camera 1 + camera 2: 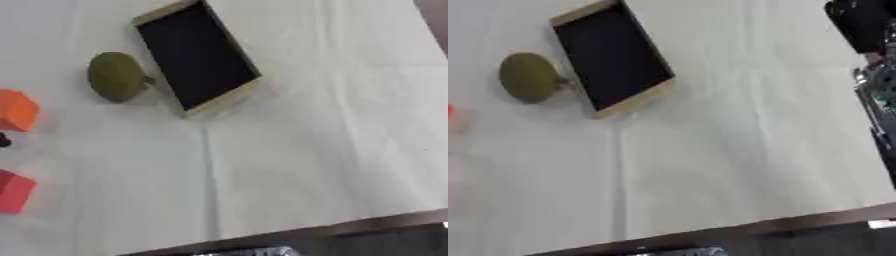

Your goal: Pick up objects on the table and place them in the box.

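The box [198, 57] lies at the far middle of your table [315, 150], turned askew, a shallow rectangle with a pale wooden rim and a flat black inside. Just beside its left wall sits a round, dull olive-green fruit [115, 76] with a short stub pointing toward the box; whether the stub touches the wall you cannot tell. At the left edge an orange block [16, 110] with soft, matte faces is cut off by the frame, and nearer to you, a red block [14, 192] is also cut off; both stand well apart from the box. Between them the small dark tip of your left hand shows at the very edge. The table wears a white cloth with faint fold lines running near to far, and a brown wooden edge shows along the near side. At the far right of the right eye view you have a black and silver part of the right arm [874, 60], with some green on it, running down the frame's edge, well apart from the box; it is blurred and cropped, so you cannot tell whether that hand is spread, pressed together or pinching anything. The rest of your left hand shows in neither view.
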`<move>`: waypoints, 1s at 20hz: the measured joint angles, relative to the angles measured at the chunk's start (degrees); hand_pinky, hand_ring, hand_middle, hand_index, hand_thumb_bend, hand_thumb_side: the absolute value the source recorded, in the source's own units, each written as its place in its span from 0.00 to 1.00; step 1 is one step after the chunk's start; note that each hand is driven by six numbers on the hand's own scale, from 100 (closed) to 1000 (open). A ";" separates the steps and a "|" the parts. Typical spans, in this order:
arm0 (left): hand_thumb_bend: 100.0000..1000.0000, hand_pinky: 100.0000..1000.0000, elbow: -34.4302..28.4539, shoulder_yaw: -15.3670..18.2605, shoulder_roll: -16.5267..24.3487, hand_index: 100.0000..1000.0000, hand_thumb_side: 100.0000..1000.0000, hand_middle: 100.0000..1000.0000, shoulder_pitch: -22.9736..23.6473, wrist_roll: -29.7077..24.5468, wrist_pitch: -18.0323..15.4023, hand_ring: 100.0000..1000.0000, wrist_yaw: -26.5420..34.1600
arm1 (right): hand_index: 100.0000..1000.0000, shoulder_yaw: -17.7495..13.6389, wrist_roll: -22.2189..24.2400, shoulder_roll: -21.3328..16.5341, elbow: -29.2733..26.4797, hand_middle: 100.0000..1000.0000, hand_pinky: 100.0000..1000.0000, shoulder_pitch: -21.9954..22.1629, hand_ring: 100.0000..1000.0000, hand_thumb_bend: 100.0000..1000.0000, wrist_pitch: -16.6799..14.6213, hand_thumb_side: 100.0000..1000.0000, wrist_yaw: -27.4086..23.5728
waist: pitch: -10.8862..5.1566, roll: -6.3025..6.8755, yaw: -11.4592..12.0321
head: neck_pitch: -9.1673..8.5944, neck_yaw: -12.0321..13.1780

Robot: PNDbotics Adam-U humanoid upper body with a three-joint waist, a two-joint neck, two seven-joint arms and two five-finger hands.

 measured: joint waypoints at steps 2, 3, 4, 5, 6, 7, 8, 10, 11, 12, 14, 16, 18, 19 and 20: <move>0.45 0.98 0.43 -0.49 -0.40 0.96 0.00 0.89 -0.83 -0.03 -0.04 0.92 0.04 | 0.89 0.02 0.10 0.14 0.00 0.79 0.83 -0.20 0.78 0.00 -0.06 0.66 -0.05 | 0.14 -0.01 -0.22 | -0.13 0.07; 0.45 0.98 0.67 -0.75 -0.61 0.96 0.00 0.89 -1.26 -0.14 -0.14 0.92 0.16 | 0.89 0.02 0.15 0.16 0.00 0.79 0.83 -0.27 0.78 0.00 -0.11 0.66 -0.12 | 0.19 -0.01 -0.33 | -0.18 0.12; 0.45 0.98 0.90 -0.99 -0.73 0.96 0.00 0.89 -1.67 -0.27 -0.26 0.92 0.31 | 0.89 0.02 0.17 0.18 0.00 0.79 0.83 -0.39 0.77 0.00 -0.13 0.66 -0.21 | 0.30 -0.01 -0.38 | -0.23 0.14; 0.45 0.98 1.20 -1.16 -0.86 0.96 0.00 0.89 -2.03 -0.46 -0.39 0.92 0.36 | 0.89 0.03 0.17 0.26 0.00 0.79 0.83 -0.43 0.77 0.00 -0.15 0.66 -0.30 | 0.41 -0.01 -0.39 | -0.39 0.17; 0.45 0.98 1.53 -1.39 -1.05 0.96 0.00 0.89 -2.33 -0.70 -0.48 0.92 0.38 | 0.89 0.03 0.17 0.39 0.00 0.79 0.83 -0.43 0.77 0.00 -0.15 0.66 -0.41 | 0.44 -0.01 -0.43 | -0.45 0.20; 0.45 0.98 1.88 -1.51 -1.20 0.96 0.00 0.89 -2.56 -0.97 -0.56 0.92 0.44 | 0.89 0.03 0.15 0.56 0.00 0.79 0.83 -0.43 0.77 0.00 -0.17 0.66 -0.49 | 0.45 -0.01 -0.52 | -0.46 0.24; 0.45 0.97 2.29 -1.75 -1.20 0.96 0.00 0.89 -2.73 -1.28 -0.64 0.91 0.53 | 0.88 0.03 0.14 0.60 0.00 0.79 0.83 -0.44 0.77 0.00 -0.18 0.65 -0.55 | 0.52 -0.01 -0.65 | -0.47 0.28; 0.45 0.97 3.14 -2.12 -1.34 0.96 0.00 0.89 -3.02 -1.85 -0.75 0.91 0.59 | 0.88 0.03 0.10 0.61 0.00 0.79 0.83 -0.44 0.77 0.00 -0.22 0.65 -0.74 | 0.78 0.00 -0.73 | -0.47 0.42; 0.45 0.97 3.53 -2.20 -1.56 0.96 0.00 0.89 -3.09 -2.10 -0.79 0.91 0.59 | 0.88 0.03 0.06 0.65 0.00 0.79 0.83 -0.45 0.77 0.00 -0.26 0.65 -0.82 | 0.83 0.00 -0.74 | -0.48 0.44; 0.45 0.97 3.84 -2.34 -1.69 0.95 0.00 0.88 -3.23 -2.33 -0.83 0.91 0.59 | 0.88 0.03 0.03 0.70 0.00 0.79 0.83 -0.45 0.77 0.00 -0.28 0.65 -0.94 | 0.83 0.00 -0.75 | -0.48 0.45; 0.45 0.97 4.41 -2.52 -1.74 0.94 0.00 0.86 -3.48 -2.65 -0.95 0.91 0.59 | 0.88 0.03 0.02 0.88 0.00 0.78 0.83 -0.47 0.77 0.00 -0.29 0.65 -1.01 | 0.95 0.00 -0.82 | -0.49 0.46; 0.44 0.94 4.88 -2.73 -2.10 0.92 0.00 0.83 -3.52 -2.87 -1.10 0.89 0.76 | 0.88 0.03 0.01 1.16 0.00 0.78 0.83 -0.50 0.77 0.00 -0.29 0.65 -1.08 | 1.08 0.01 -0.93 | -0.49 0.46; 0.42 0.91 4.97 -2.84 -2.24 0.87 0.00 0.77 -3.53 -2.94 -1.21 0.85 1.14 | 0.88 0.03 0.00 1.17 0.00 0.78 0.83 -0.61 0.77 0.00 -0.31 0.65 -1.22 | 1.09 0.00 -0.99 | -0.49 0.46; 0.41 0.89 4.97 -2.84 -2.27 0.84 0.00 0.74 -3.55 -2.92 -1.24 0.83 1.38 | 0.88 0.03 -0.01 1.18 0.00 0.78 0.83 -0.65 0.77 0.00 -0.31 0.65 -1.28 | 1.10 0.00 -0.99 | -0.49 0.46; 0.40 0.87 4.97 -2.84 -2.40 0.81 0.00 0.71 -3.64 -2.88 -1.28 0.81 1.57 | 0.88 0.03 -0.02 1.21 0.00 0.78 0.83 -0.66 0.77 0.00 -0.31 0.65 -1.32 | 1.10 0.00 -0.98 | -0.49 0.46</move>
